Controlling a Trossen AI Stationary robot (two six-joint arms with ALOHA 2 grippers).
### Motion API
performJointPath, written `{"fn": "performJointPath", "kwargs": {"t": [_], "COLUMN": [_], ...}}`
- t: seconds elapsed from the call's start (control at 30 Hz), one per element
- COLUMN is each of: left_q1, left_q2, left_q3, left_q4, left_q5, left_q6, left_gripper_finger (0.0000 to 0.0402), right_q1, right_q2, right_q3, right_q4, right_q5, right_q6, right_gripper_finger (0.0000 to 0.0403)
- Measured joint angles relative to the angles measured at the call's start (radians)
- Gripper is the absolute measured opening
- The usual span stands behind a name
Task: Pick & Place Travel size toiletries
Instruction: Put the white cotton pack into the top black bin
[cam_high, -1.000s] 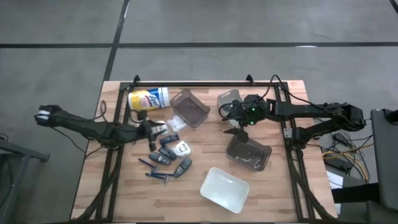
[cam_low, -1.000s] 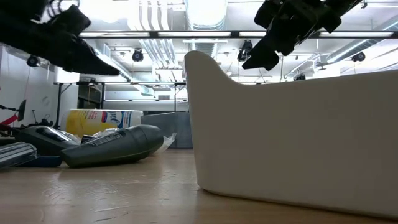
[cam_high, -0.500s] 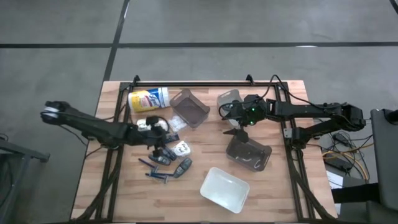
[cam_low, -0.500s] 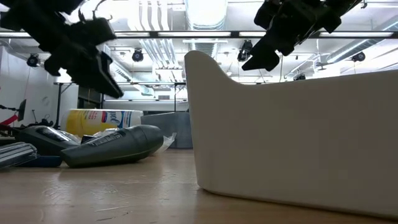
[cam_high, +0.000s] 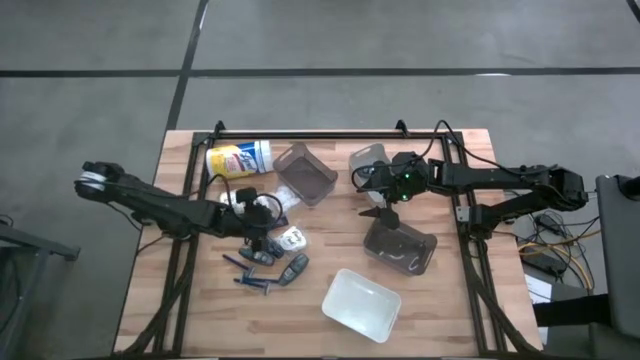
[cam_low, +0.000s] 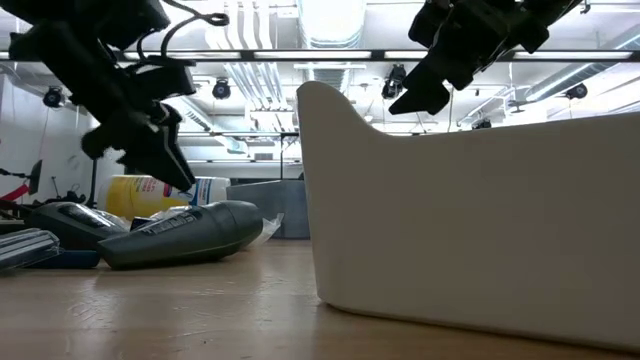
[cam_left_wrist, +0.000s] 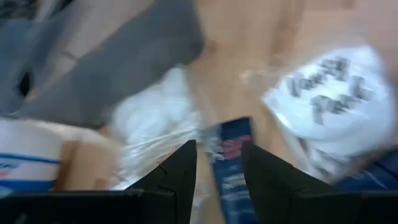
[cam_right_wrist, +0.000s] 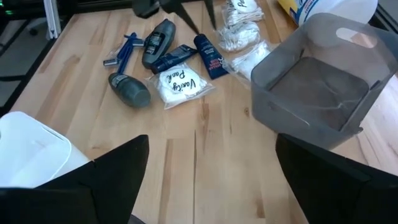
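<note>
The travel size toiletries (cam_high: 270, 250) lie in a heap on the table's left half. Among them are a round white packet (cam_right_wrist: 179, 84), a dark blue tube (cam_right_wrist: 210, 59), dark grey oblong pieces (cam_right_wrist: 130, 90) and thin blue sticks (cam_right_wrist: 121, 50). My left gripper (cam_high: 258, 230) hangs open just above the heap, slanting down. In its wrist view the blue tube (cam_left_wrist: 231, 155) shows in the gap between its fingers (cam_left_wrist: 180, 174), beside the white packet (cam_left_wrist: 336, 99). My right gripper (cam_high: 381, 210) stands open in the air over a smoky bin (cam_high: 399, 247).
A white canister with a yellow label (cam_high: 238, 159) lies at the far left. A second smoky bin (cam_high: 305, 172) stands beside it, and a clear bin (cam_high: 368, 160) sits behind the right gripper. A white bin (cam_high: 362, 303) stands near the front edge and fills the low view's right.
My left gripper has come down and moved toward the table's right, over the heap of toiletries. It has tipped to point more steeply down. The toiletries have stayed where they were.
</note>
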Motion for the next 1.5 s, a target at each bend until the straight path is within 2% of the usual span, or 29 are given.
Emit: {"fn": "performJointPath", "kwargs": {"t": [0.2, 0.37, 0.5, 0.6, 0.83, 1.0, 1.13, 1.33, 1.5], "left_q1": [0.075, 0.164, 0.212, 0.234, 0.272, 0.277, 0.278, 0.278, 0.276], "left_q2": [0.029, 0.089, 0.145, 0.195, 0.32, 0.359, 0.353, 0.32, 0.248], "left_q3": [-0.003, -0.005, -0.005, -0.003, 0.002, 0.013, 0.018, 0.021, 0.021], "left_q4": [0.037, 0.097, 0.222, 0.288, 0.305, 0.322, 0.314, 0.296, 0.247], "left_q5": [-0.032, 0.072, 0.098, 0.113, 0.113, 0.105, 0.117, 0.125, 0.136], "left_q6": [-0.065, -0.023, 0.013, 0.015, 0.017, 0.037, 0.073, 0.071, 0.071], "left_gripper_finger": [0.0133, 0.0133, 0.0133, 0.0133, 0.0133, 0.0132, 0.0105, 0.0016, 0.0006], "right_q1": [0.0, 0.0, 0.0, 0.0, 0.0, 0.0, 0.0, 0.0, 0.0], "right_q2": [0.0, 0.0, 0.0, 0.0, 0.0, 0.0, 0.0, 0.0, 0.0], "right_q3": [0.0, 0.0, 0.0, -0.001, -0.001, -0.001, -0.001, -0.001, -0.001], "right_q4": [-0.001, -0.001, -0.002, -0.003, -0.002, -0.002, -0.002, -0.004, -0.01], "right_q5": [0.0, 0.0, 0.0, 0.0, 0.0, 0.0, 0.0, 0.0, 0.0], "right_q6": [-0.026, -0.037, -0.062, -0.08, -0.077, -0.079, -0.082, -0.078, -0.088], "right_gripper_finger": [0.0318, 0.0299, 0.0285, 0.0274, 0.0251, 0.0239, 0.0232, 0.0222, 0.0214]}}
